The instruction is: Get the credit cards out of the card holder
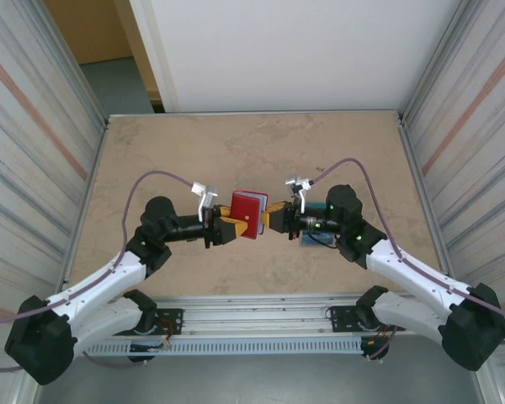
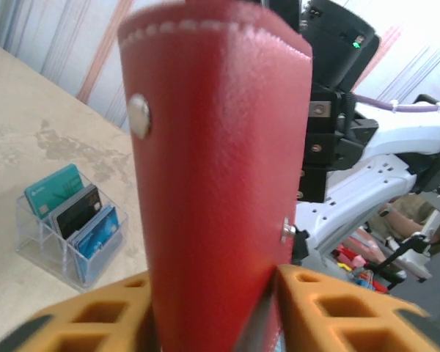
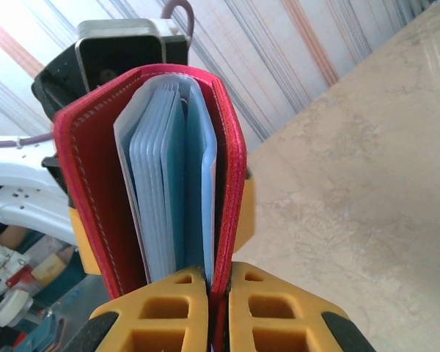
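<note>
- I have the red card holder [image 1: 249, 214] up off the bench [image 1: 177, 160], over its middle, between the two arms, which meet it from either side.
- Right jaws: closed nearly flat on one red cover of the holder. On the right wrist camera the two orange fingers [image 3: 154, 315] sit side by side with only that leather flap between them.
- On that same camera the holder's fold is on the far side and its covers part toward the lens. A fan of pale blue sleeves [image 3: 165, 191] shows between them (whether any sleeve has a card in it I cannot tell).
- Left jaws: partway apart, with one orange finger [image 2: 132, 293] on each side of the holder's outer face. One finger lies against the leather. Beside the other runs a thin dark line, and I cannot tell whether that is a gap, so I cannot say this side is gripping.
- A metal snap stud [image 2: 138, 115] shows on the outer face, near the stitched edge.
- Credit cards [image 2: 77, 213]: more than three stand on edge in a clear tray [image 2: 29, 235] on the bench, with more than one in some slots. They are teal, dark and blue, and well apart from the holder.
- From overhead, that tray lies partly under the right arm's wrist.
</note>
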You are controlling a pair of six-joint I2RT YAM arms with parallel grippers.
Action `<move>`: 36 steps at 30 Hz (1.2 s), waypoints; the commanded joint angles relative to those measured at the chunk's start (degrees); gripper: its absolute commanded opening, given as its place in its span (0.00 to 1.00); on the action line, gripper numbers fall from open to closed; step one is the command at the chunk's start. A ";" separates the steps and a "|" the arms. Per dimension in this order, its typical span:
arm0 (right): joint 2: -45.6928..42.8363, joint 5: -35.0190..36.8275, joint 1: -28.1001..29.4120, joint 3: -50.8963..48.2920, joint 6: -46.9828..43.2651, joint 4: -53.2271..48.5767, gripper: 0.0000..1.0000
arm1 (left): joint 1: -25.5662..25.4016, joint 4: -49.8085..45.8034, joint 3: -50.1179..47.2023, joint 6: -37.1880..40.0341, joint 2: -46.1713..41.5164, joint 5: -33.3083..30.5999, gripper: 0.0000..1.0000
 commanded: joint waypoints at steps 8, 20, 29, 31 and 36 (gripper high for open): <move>-2.79 15.89 1.11 5.59 -2.98 -17.07 0.00 | -0.19 -0.38 0.31 -2.05 3.66 -5.47 0.96; 4.34 29.48 2.90 15.50 -2.35 -34.67 0.00 | -1.55 -2.70 3.10 -0.02 8.13 -10.97 0.99; 9.77 35.11 5.99 22.13 -2.63 -42.10 0.00 | -2.74 -3.70 5.37 1.42 12.02 -14.44 0.99; 9.98 35.20 6.44 22.50 -2.71 -42.03 0.00 | -2.88 -4.25 5.69 1.68 12.84 -15.45 0.99; 9.69 35.36 6.83 23.18 -2.71 -42.29 0.00 | -3.59 -5.97 6.52 2.92 14.08 -17.05 0.95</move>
